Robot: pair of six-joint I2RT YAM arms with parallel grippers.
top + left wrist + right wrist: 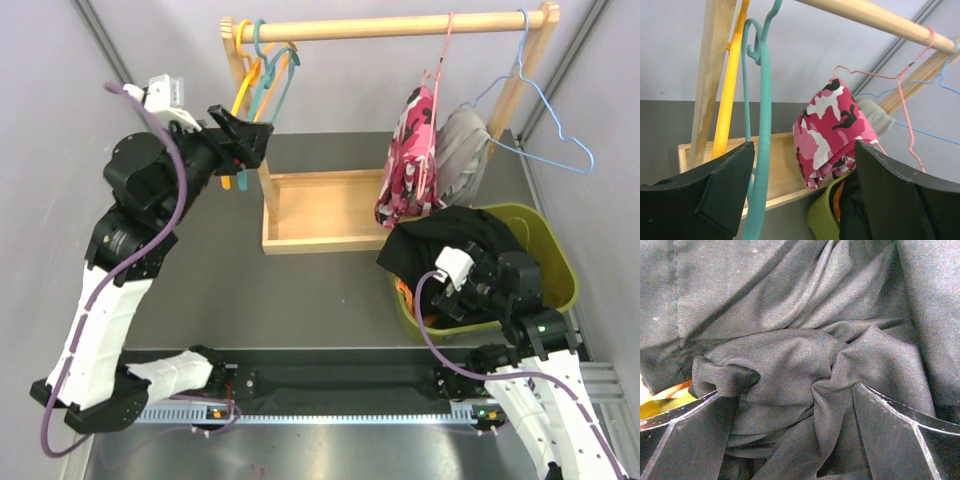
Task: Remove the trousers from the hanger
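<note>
The pink camouflage trousers (pixel 408 160) hang folded over a pink wire hanger (pixel 446 60) on the wooden rod (pixel 400 27); they also show in the left wrist view (pixel 832 130). The grey trousers (pixel 462 155) hang just right of them. The black trousers (pixel 450 235) lie heaped in the green bin (pixel 556 250), with a bit of the orange trousers (pixel 404 293) under them. My left gripper (pixel 248 132) is open and empty beside the empty teal hanger (pixel 760 165). My right gripper (pixel 787 395) is open, low over the black cloth (pixel 790 360), which bulges between its fingers.
A yellow hanger (pixel 730 90) and a teal hanger (pixel 268 70) hang at the rod's left end. A blue wire hanger (pixel 545 120) holding the grey trousers hangs at the right end. The rack's wooden tray base (pixel 320 240) sits between its posts, left of the bin.
</note>
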